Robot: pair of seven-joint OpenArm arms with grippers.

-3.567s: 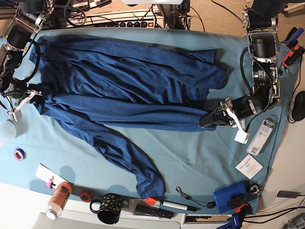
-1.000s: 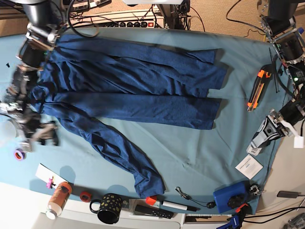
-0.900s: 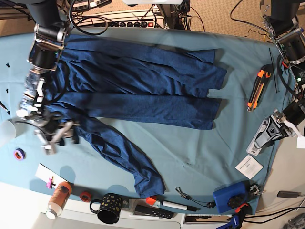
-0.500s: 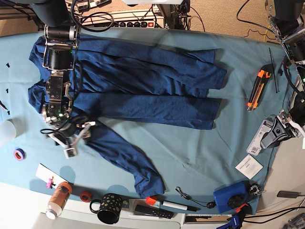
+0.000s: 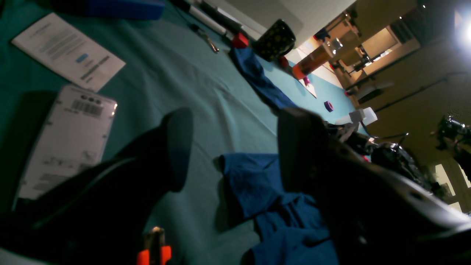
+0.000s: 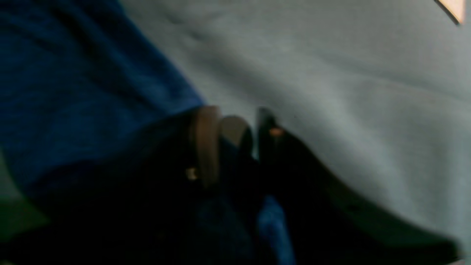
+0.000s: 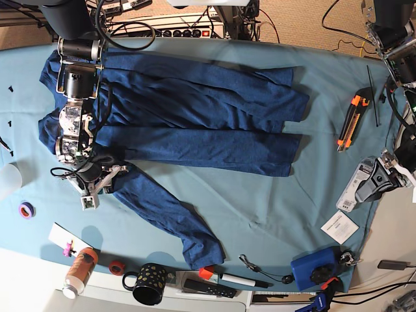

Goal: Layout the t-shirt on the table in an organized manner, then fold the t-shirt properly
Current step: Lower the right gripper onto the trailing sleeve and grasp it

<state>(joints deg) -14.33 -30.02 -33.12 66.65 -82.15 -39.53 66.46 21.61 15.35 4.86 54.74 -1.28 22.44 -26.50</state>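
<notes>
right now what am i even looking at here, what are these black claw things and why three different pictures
This is a robot with two arms working at a table covered in teal cloth. The base picture looks straight down; the two others come from cameras on the wrists, looking past each claw. A dark blue long-sleeved shirt lies spread across the table, one long part trailing toward the near edge. The right gripper sits at the shirt's edge with its jaws drawn close together over the blue fabric; the blurred wrist picture does not settle whether it has a firm hold yet. The left gripper is open and empty, off the shirt beside a white packet. A mug and an orange knife also lie around.
</notes>
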